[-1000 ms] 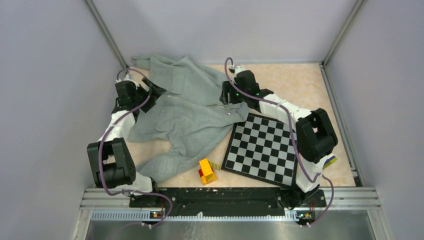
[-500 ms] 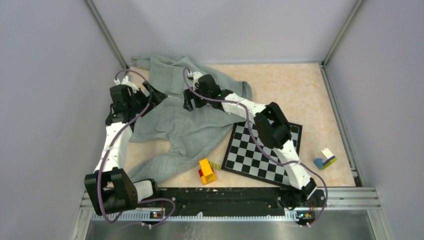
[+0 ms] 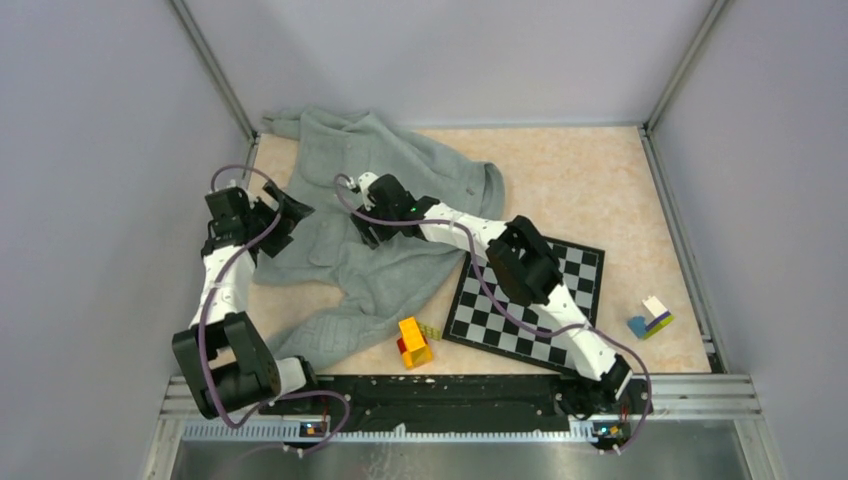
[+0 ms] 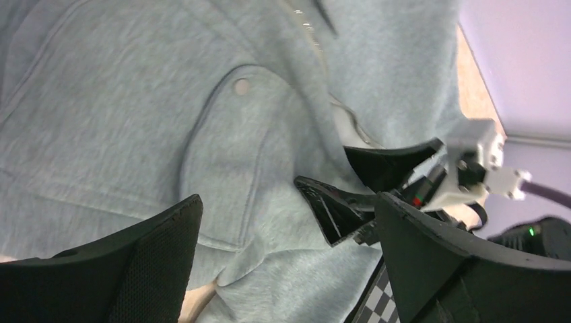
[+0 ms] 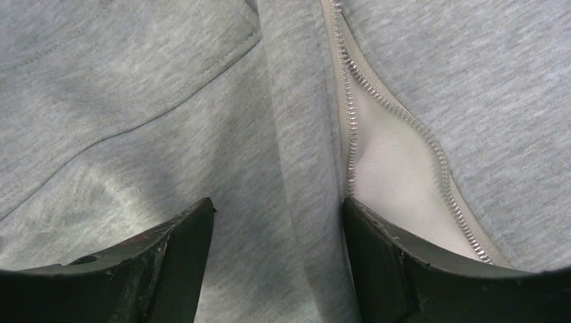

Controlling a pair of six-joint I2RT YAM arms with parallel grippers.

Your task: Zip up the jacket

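The light grey jacket (image 3: 385, 255) lies rumpled on the table's left half, with a flapped pocket and snap (image 4: 240, 86). Its zipper (image 5: 350, 121) is open, both rows of teeth spread over white lining (image 5: 397, 178). My right gripper (image 3: 364, 227) is open and empty just above the jacket's middle. In the right wrist view (image 5: 277, 202) its jaws straddle the fabric edge left of the zipper. My left gripper (image 3: 288, 215) is open and empty over the jacket's left edge. In the left wrist view (image 4: 288, 202) it faces the right gripper's fingers (image 4: 330, 212).
A black-and-white chessboard (image 3: 545, 320) lies right of the jacket, under the right arm. A yellow and red block (image 3: 412, 342) sits by the jacket's lower sleeve. Small coloured blocks (image 3: 650, 318) lie at the right. Walls close the left, back and right.
My right arm swept left from beside the chessboard's far corner onto the jacket's middle. The jacket's right side stayed about where it was. My left gripper shifted slightly left and nearer.
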